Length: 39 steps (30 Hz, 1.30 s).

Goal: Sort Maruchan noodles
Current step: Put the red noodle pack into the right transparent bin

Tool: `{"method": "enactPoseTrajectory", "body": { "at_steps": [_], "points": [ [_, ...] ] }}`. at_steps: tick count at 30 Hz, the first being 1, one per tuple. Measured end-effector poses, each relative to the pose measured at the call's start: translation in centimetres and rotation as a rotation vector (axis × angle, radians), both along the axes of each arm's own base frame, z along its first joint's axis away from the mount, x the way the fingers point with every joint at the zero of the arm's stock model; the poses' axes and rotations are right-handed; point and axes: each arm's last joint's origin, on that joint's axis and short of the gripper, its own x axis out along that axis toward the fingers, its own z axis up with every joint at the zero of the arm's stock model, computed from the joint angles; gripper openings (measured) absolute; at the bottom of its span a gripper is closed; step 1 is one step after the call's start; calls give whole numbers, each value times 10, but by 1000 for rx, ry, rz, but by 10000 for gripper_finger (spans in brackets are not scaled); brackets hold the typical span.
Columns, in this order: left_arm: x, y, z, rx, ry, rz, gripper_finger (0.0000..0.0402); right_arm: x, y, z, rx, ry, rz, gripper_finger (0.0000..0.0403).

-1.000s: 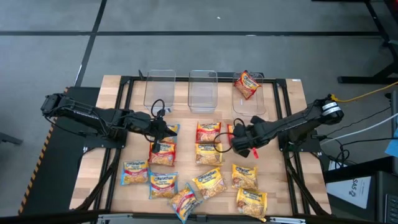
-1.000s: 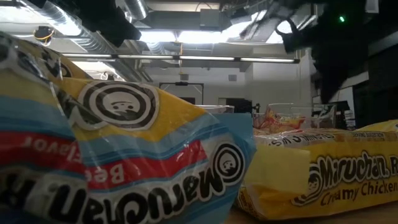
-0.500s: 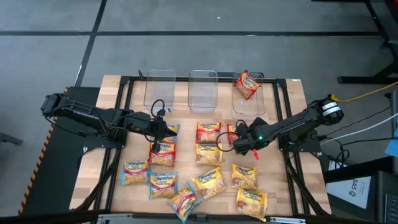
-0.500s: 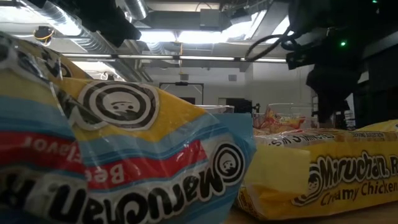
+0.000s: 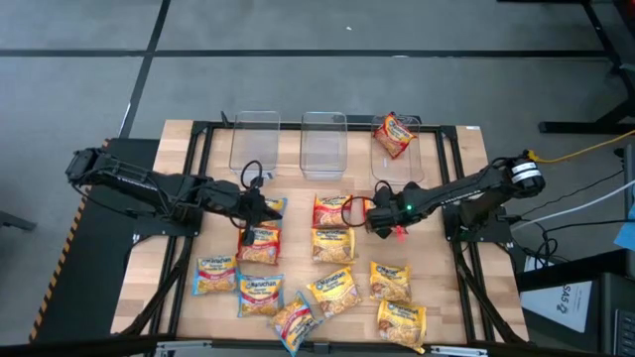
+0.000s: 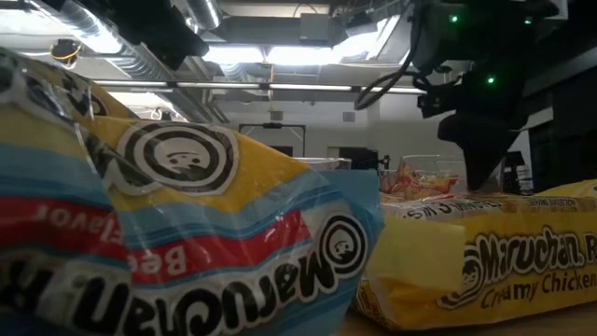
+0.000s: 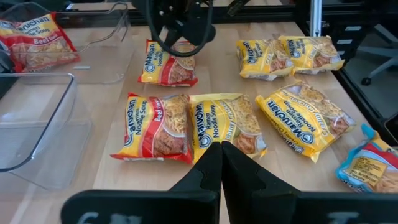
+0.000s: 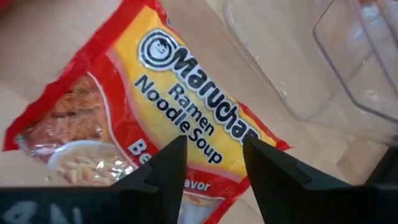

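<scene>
Just below the rightmost clear bin (image 5: 397, 164), the right end effector (image 8: 211, 163) hovers open over a red Beef Maruchan packet (image 8: 149, 112); it looks light, crinkly and slippery, so pinch its edge.

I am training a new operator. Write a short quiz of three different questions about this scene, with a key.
1. True or false: all three clear bins are empty.
2. The right gripper is directly over a packet with which trim: A blue, B red, C green?
3. Fill in: the left gripper fingers are ____.

Key:
1. False. The bin nearest the right arm holds one red packet.
2. B. The beef packet lies below its open fingers, not yet gripped.
3. Shut, holding nothing.
</scene>
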Motion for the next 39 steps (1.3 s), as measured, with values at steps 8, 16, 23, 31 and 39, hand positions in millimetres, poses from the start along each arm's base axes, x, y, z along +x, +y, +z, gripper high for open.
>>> {"method": "enactPoseTrajectory", "body": {
  "at_steps": [8, 16, 23, 31, 39],
  "points": [
    [0, -3, 0, 1, -3, -16, 0, 6, 3, -12, 68, -10, 17, 159],
    [-1, -4, 0, 4, 0, -16, 0, 12, 17, -16, 196, -53, 60, 159],
    [-1, -3, 0, 14, -2, 3, 0, 14, 41, -15, 311, -123, 44, 159],
    [-1, -3, 0, 14, -2, 3, 0, 25, 57, 10, 339, -165, 54, 159],
    [-1, -3, 0, 14, -1, 3, 0, 14, 49, 31, 148, -16, 47, 159]
  ]
}}
